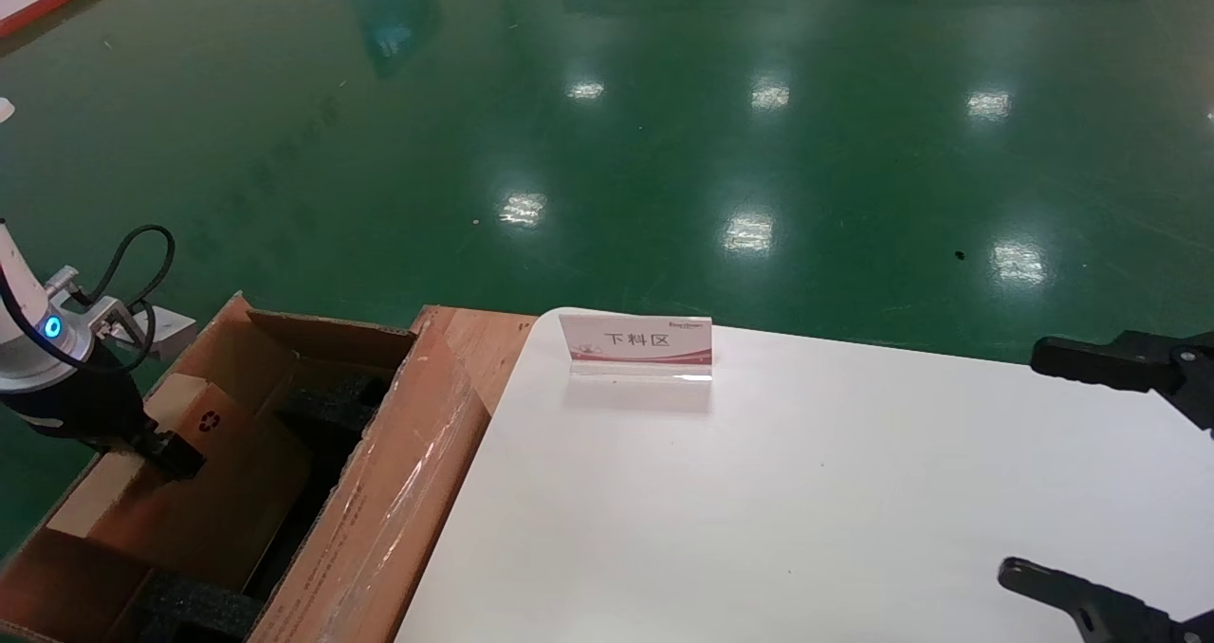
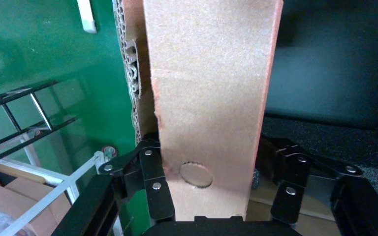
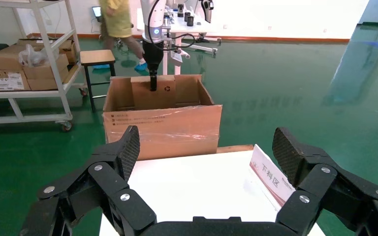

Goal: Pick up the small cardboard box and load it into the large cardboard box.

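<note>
The small cardboard box [image 1: 223, 496], a flat brown slab with a dark recycling symbol, stands on edge and leaning inside the large cardboard box [image 1: 379, 491], beside black foam padding [image 1: 332, 406]. My left gripper [image 1: 171, 458] is opening at the slab's upper edge. In the left wrist view the small cardboard box [image 2: 211, 98] fills the space between the fingers [image 2: 152, 184], and a corrugated carton wall [image 2: 130, 73] runs beside it. The right wrist view shows the large cardboard box [image 3: 162, 130] with the slab [image 3: 165, 96] held in it. My right gripper [image 1: 1022, 468] hangs open over the white table, holding nothing.
A white table [image 1: 806, 510] carries a small red-and-white sign [image 1: 635, 344] near its far edge. A wooden board [image 1: 484, 339] lies between table and carton. Beyond the carton are a stool [image 3: 97, 58], a shelving cart [image 3: 29, 59] and a person [image 3: 118, 24].
</note>
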`<action>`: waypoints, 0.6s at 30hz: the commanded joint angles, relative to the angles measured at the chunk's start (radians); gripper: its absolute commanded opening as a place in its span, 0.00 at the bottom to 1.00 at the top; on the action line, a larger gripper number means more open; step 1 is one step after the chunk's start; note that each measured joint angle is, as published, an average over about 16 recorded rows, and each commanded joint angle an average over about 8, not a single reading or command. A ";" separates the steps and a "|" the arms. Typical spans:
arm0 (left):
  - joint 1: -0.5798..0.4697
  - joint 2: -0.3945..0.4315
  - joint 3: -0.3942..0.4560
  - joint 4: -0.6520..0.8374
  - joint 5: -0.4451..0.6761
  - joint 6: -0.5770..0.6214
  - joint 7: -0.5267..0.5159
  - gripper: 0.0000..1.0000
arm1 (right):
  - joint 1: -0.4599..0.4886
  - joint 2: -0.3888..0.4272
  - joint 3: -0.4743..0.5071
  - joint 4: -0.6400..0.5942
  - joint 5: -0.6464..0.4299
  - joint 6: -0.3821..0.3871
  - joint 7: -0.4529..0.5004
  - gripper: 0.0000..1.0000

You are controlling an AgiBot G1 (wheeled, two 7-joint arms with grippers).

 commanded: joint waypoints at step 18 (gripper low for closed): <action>-0.098 -0.003 -0.033 -0.104 -0.009 -0.017 0.076 1.00 | 0.000 0.000 0.000 -0.001 0.000 0.000 0.000 1.00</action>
